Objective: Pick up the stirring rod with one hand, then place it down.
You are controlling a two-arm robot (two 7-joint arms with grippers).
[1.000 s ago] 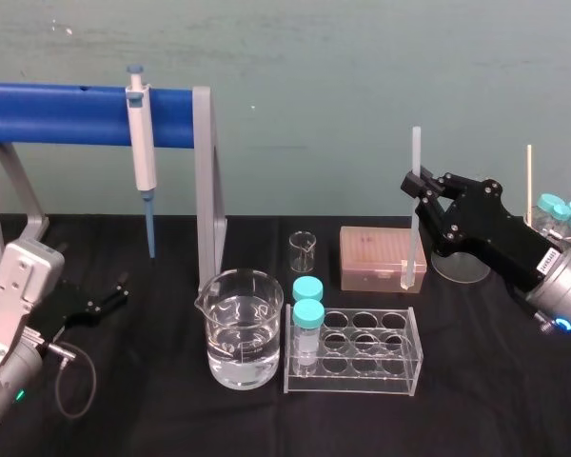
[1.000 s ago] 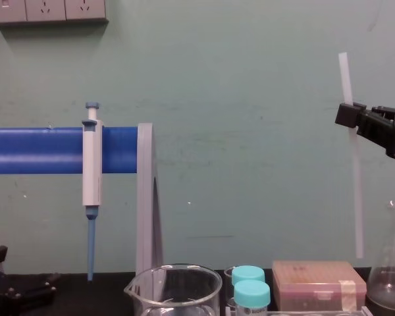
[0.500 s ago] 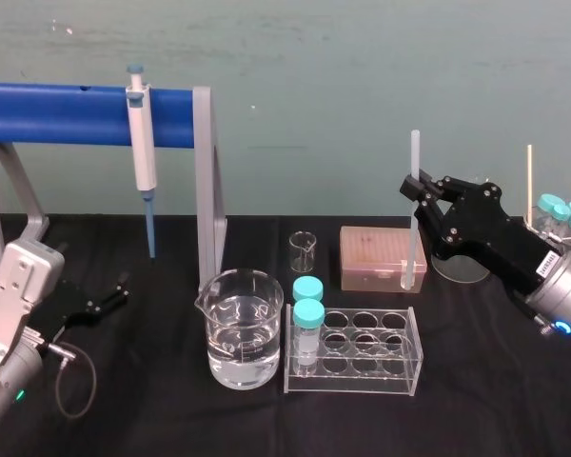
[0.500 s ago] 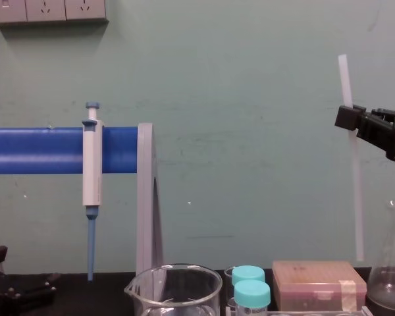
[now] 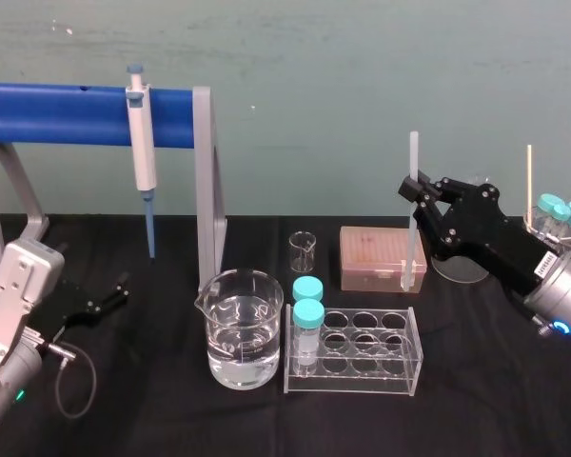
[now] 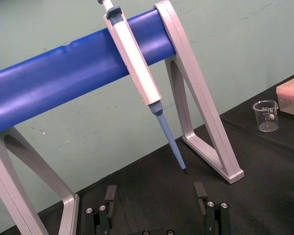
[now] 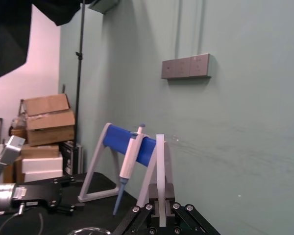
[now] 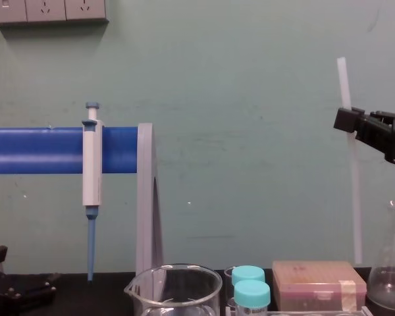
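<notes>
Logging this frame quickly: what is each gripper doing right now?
Left gripper: open, empty.
Right gripper: closed on the stirring rod, held upright.

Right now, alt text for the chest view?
The right pincer grips the stirring rod upright at the right. At left, a pipette hangs on a blue rack; a beaker, capped tubes and a tip box line the bottom edge.

Right gripper (image 5: 417,188): black angular housing, silver screws, white label, silver wrist with blue light. Left gripper (image 5: 114,293): black, pale grey wrist block, looped grey cable (image 5: 94,383), green light.
</notes>
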